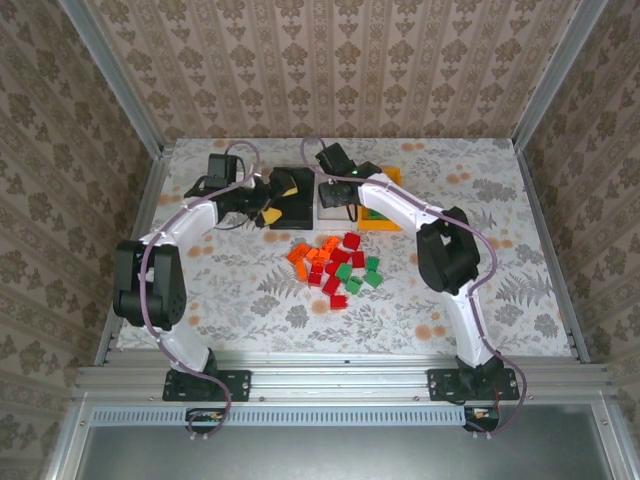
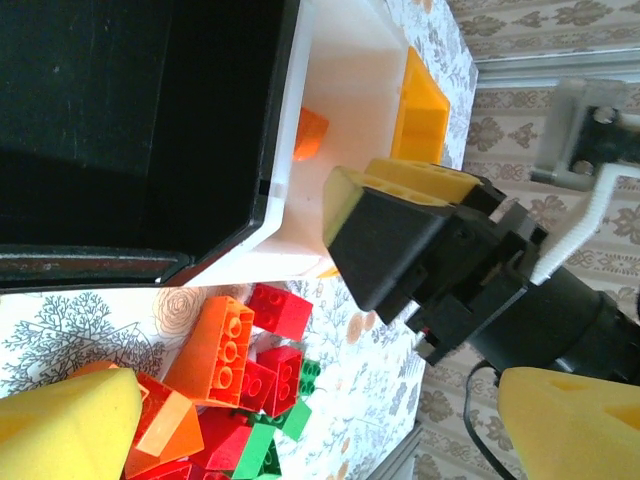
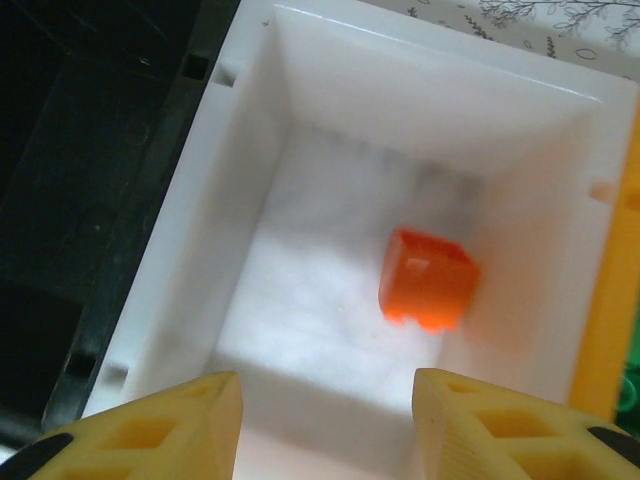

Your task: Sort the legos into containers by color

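orange lego [image 3: 428, 280], apparently loose, inside white bin [image 3: 400, 90]

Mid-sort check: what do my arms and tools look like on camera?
The left arm and right arm share white links, black joints and a purplish cable each. The left tool and right tool have yellow wedge-shaped fingers on black bodies.

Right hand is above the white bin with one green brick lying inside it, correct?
Wrong colour. The right wrist view shows the right hand above the white bin with one orange brick lying inside it, not a green one.
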You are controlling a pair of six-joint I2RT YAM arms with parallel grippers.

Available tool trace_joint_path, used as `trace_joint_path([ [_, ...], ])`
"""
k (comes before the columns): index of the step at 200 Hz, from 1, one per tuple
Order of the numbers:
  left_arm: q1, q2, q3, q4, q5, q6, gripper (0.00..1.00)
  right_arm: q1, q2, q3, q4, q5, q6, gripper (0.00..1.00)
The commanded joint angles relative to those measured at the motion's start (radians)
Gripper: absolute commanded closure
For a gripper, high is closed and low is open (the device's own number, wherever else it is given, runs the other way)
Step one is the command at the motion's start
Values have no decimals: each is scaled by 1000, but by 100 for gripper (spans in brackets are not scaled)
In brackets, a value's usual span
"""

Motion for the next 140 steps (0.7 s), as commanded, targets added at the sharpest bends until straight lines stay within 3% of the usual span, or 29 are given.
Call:
trace_joint_path([
  [1,-24,1,36,-59,-24,66,3,-6,-205,-155,53,11,33,53],
  [57,-143,-2,114,-225,-131,219,15,15,-550,-714,154,-62,144,57],
  [68,-175,-2,133,-267,-198,259,16,30,-593,-785,156,-68,151,57],
  [108,-265,-8,177,-423,-412,335,31,35,-708,-903,169,-59,160,55],
  [140,-299,-106,17,-390,-526,283,35,29,-739,-904,174,-50,142,55],
])
